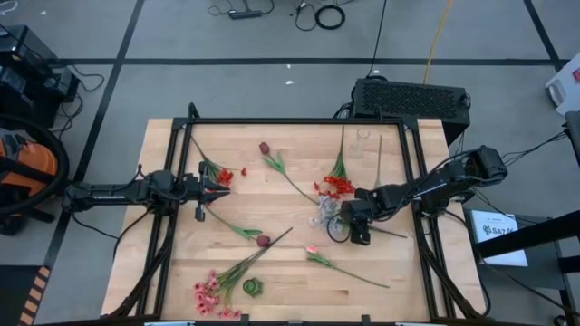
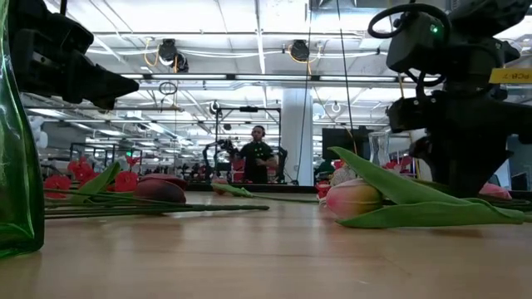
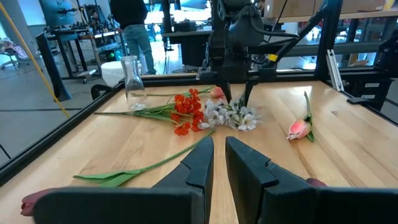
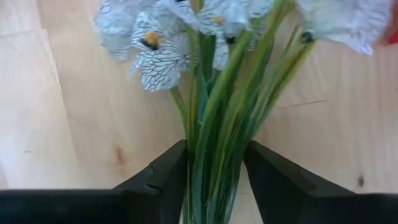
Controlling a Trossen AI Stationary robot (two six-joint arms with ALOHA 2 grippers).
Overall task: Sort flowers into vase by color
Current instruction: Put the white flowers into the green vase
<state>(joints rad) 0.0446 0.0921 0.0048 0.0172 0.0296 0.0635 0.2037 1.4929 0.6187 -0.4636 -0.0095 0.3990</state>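
Observation:
My right gripper (image 1: pixel 350 223) stands over the whitish-grey sprigs (image 1: pixel 326 214) near the table's middle, fingers pointing down and closing on their green stems. Beside the sprigs lies a red cluster (image 1: pixel 338 186). My left gripper (image 1: pixel 220 190) hovers shut and empty at the table's left, pointing right, next to a small red cluster (image 1: pixel 224 177). Maroon tulip buds lie flat at the far side (image 1: pixel 264 148) and nearer (image 1: pixel 263 241). A pink tulip (image 1: pixel 312 250) and a pink spray (image 1: pixel 213 295) lie near the front edge. My right gripper is closing on the whitish-grey sprigs by their bundled green stems (image 4: pixel 214 143), just below the blooms, one finger (image 4: pixel 165 171) on each side. The fingers come from above, across the stems. In the left wrist view the blooms (image 3: pixel 233 116) rest on the table.
A clear glass vase (image 1: pixel 362 140) stands near the far edge, a green vase (image 1: pixel 251 287) near the front edge. A black frame (image 1: pixel 299 120) runs around the table. Bare wood lies at the front right. People stand in the room beyond.

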